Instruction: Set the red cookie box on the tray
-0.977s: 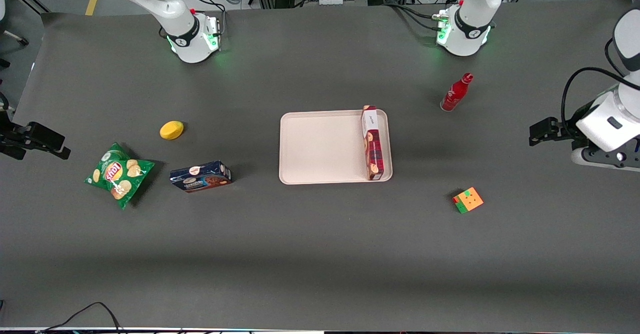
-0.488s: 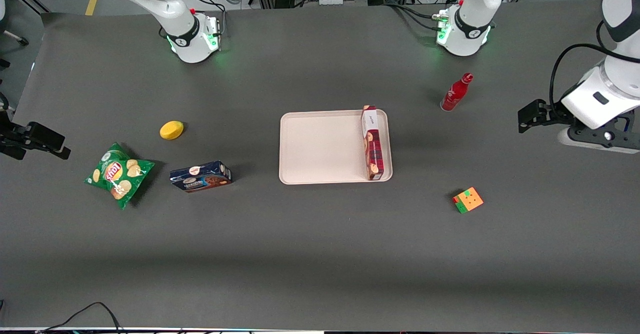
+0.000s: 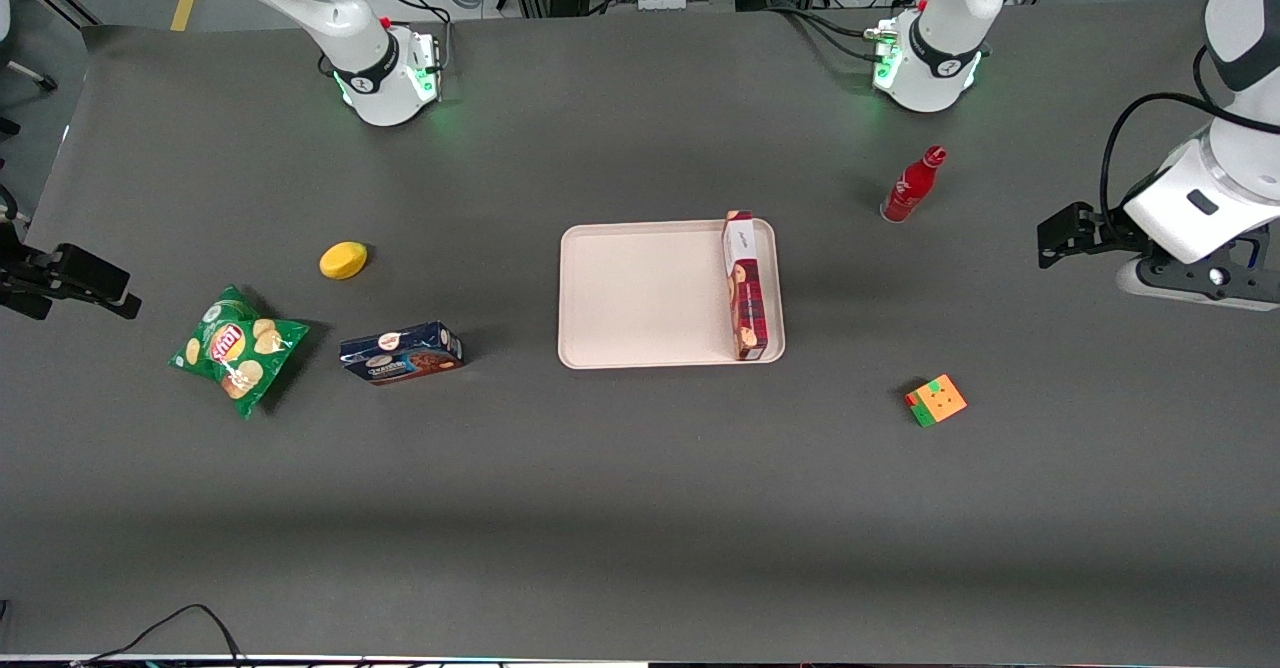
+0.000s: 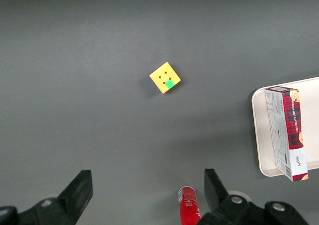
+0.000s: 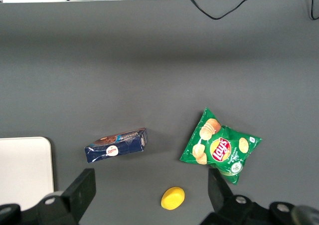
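A dark grey table [image 3: 640, 508] carries the pale-pink tray [image 3: 640, 293], with the red cookie box [image 3: 746, 288] lying in it along the short rim toward the working arm's end; its label reads "CHOCOLATE CHIP". The gripper [image 4: 144, 195] hovers spread wide, empty, above open table near the red bottle [image 4: 188, 205]. The green chip bag [image 5: 220, 147] says "Lay's".

The tray [image 4: 259, 135] and red bottle [image 4: 188, 207] are cut off — gripper [image 4: 147, 187] fingertips visible.

Red bottle [image 3: 912, 186], colour cube [image 3: 936, 400] (working arm's end); blue cookie box [image 3: 401, 353], chip bag [image 3: 237, 349], yellow lemon [image 3: 343, 259].
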